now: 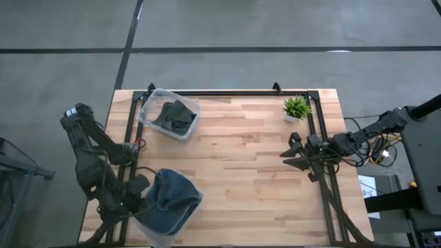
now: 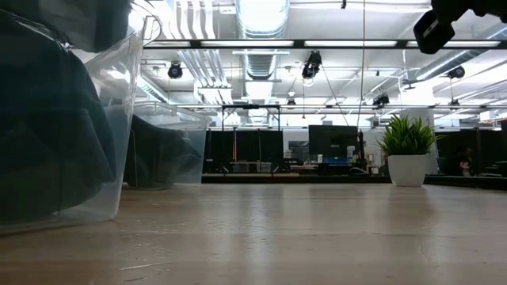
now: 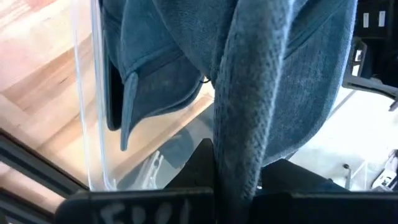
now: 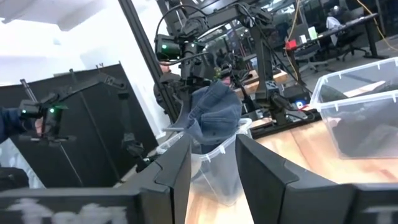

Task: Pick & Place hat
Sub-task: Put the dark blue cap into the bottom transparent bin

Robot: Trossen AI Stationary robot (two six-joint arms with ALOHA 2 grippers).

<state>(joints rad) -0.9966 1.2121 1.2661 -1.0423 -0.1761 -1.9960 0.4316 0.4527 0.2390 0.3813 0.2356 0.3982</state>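
The blue hat (image 1: 176, 195) sits over the clear bin (image 1: 160, 231) at the table's near left corner. In the right wrist view the hat (image 4: 214, 112) rises above that bin's rim (image 4: 219, 148) with its lower part inside. My left gripper (image 1: 146, 198) is at the hat's left side, shut on it. My right gripper (image 1: 290, 153) waits open near the table's right edge, pointing toward the hat. In the low view the bin's wall (image 2: 119, 134) shows dark blue cloth behind it. My left gripper (image 3: 239, 177) pinches a thick fold of the blue hat's cloth (image 3: 249, 124) between its two fingers. The fingers come steeply down from the table's left side. The rest of the hat (image 3: 155, 74) hangs past the fingers inside the clear bin's wall (image 3: 94, 93).
A second clear bin (image 1: 169, 114) with dark hats stands at the far left of the table. A small potted plant (image 1: 296, 108) is at the far right. Black rails (image 1: 227, 92) frame the table's edges. Bare wood (image 1: 241, 172) lies between the two arms.
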